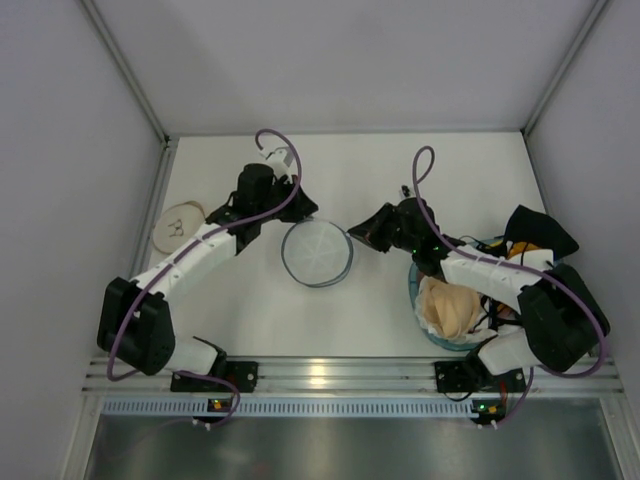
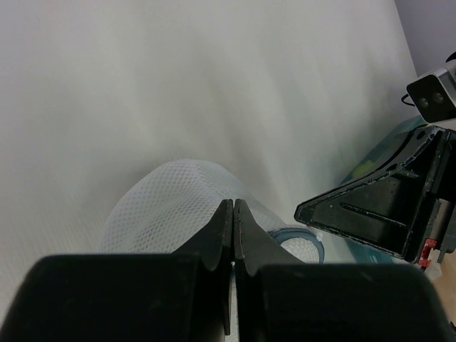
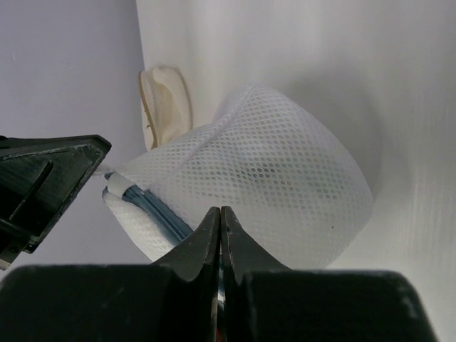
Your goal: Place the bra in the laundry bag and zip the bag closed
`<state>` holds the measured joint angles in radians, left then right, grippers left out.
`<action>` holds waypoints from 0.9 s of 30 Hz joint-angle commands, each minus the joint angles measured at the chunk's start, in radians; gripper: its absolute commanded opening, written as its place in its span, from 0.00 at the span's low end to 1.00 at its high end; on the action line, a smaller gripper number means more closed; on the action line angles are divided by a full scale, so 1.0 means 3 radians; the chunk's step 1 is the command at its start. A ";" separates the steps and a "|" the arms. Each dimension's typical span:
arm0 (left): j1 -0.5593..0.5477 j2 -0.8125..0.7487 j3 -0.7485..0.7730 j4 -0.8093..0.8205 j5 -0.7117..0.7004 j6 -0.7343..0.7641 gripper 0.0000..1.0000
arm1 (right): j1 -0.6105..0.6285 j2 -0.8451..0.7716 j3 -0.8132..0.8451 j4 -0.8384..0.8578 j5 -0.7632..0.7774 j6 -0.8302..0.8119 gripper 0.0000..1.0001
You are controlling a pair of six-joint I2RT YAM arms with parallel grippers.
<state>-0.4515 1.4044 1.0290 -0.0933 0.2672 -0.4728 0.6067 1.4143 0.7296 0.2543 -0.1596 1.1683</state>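
Note:
The laundry bag, a round white mesh pouch with a dark rim, is held up above the table between my arms. A cream rounded padded piece, which looks like the bra, lies at the far left by the wall and also shows in the right wrist view. My left gripper is shut, its tip at the bag's far-left rim. My right gripper is shut, its tip at the bag's right rim. The left wrist view shows the shut jaws over the mesh. The right wrist view shows mesh and a blue zipper band. The bag's rim is clamped between the left pair of jaws.
A blue basket with a peach garment and a black garment stands at the right, under my right arm. White walls close in the table on three sides. A metal rail runs along the near edge.

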 commanded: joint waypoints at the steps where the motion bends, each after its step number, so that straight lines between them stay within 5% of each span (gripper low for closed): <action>1: -0.0009 -0.0212 -0.0014 0.0239 -0.0073 -0.0039 0.00 | 0.0028 -0.0153 0.0211 -0.0151 0.0082 -0.0141 0.01; 5: -0.0009 -0.0269 -0.0035 0.0239 -0.0114 -0.0035 0.00 | 0.0008 -0.0291 0.0146 -0.0305 0.0113 -0.0070 0.43; 8: -0.0019 -0.0274 -0.0065 0.0270 -0.0068 -0.0029 0.00 | -0.0013 -0.0388 0.0028 -0.0204 0.0108 0.0094 0.59; 27: -0.0044 -0.0284 -0.0112 0.0377 -0.0072 -0.0045 0.00 | 0.0048 -0.0041 -0.0018 0.0226 -0.0086 0.0472 0.67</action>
<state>-0.4599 1.3548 1.0000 -0.0540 0.2455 -0.4843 0.6067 1.3853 0.7258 0.2348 -0.1780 1.2839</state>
